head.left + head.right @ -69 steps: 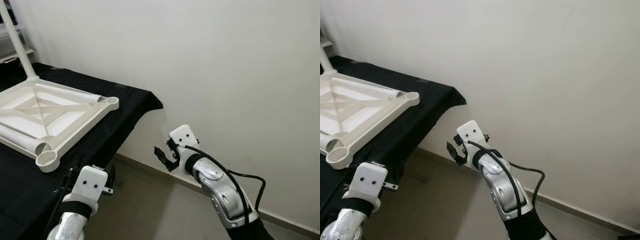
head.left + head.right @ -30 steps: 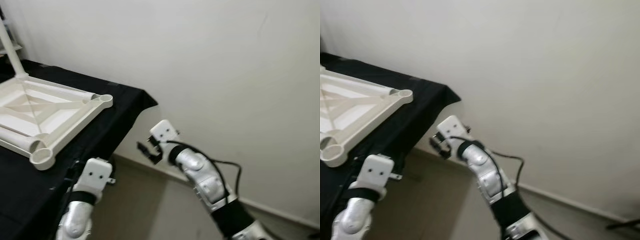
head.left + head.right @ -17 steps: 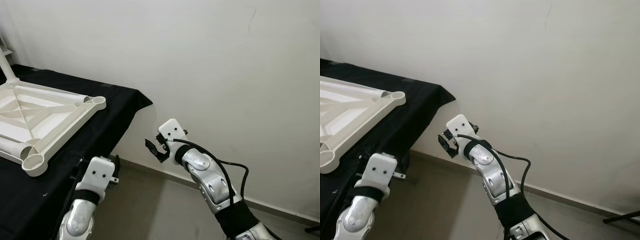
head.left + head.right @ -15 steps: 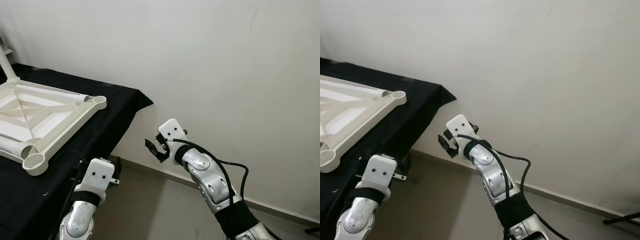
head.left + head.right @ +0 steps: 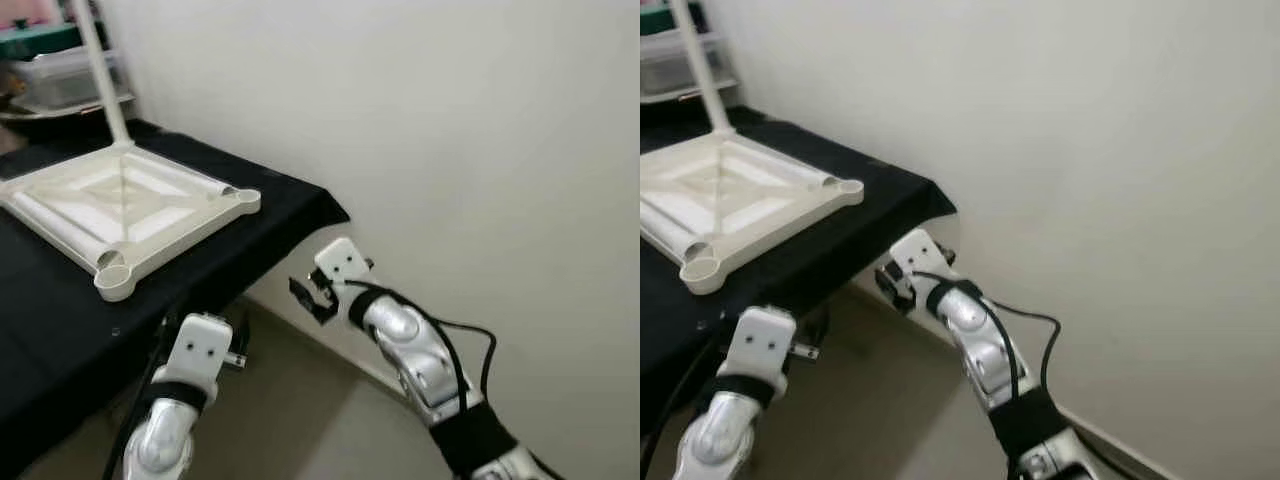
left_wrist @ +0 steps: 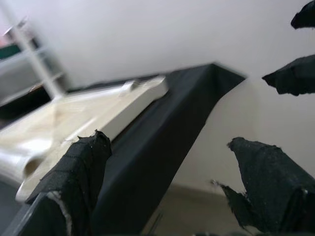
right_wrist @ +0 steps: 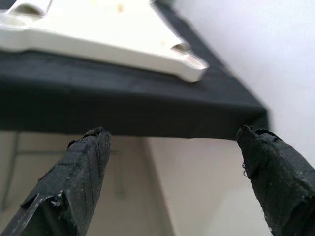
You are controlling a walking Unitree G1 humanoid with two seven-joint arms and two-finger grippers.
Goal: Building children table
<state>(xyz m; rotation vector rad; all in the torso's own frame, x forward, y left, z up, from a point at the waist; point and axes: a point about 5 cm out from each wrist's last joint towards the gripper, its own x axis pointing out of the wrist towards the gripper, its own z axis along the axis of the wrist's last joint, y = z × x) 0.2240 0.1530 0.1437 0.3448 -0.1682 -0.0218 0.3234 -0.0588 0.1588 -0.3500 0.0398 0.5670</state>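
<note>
A white plastic table top (image 5: 130, 215) lies upside down on a table covered in black cloth (image 5: 290, 215). One white leg (image 5: 95, 70) stands upright in its far corner socket. The near corner sockets (image 5: 115, 285) are open rings, and white tubes (image 5: 55, 222) lie along inner edges of the frame. My right gripper (image 5: 305, 295) hangs open in the air below the cloth's corner, beside the wall. My left gripper (image 6: 167, 191) is open too, low by the table's front edge, with its wrist block (image 5: 200, 345) at the bottom left. Neither holds anything.
A white wall (image 5: 450, 150) runs along the right, close to the right arm. A shelf with plastic containers (image 5: 60, 75) stands behind the table at far left. Beige floor (image 5: 290, 420) lies below the arms. A black cable (image 5: 470, 340) loops off the right forearm.
The whole picture has shifted: the camera turned, so the table top sits further right and the shelf has come into sight. Both arms hold much the same pose, grippers still open.
</note>
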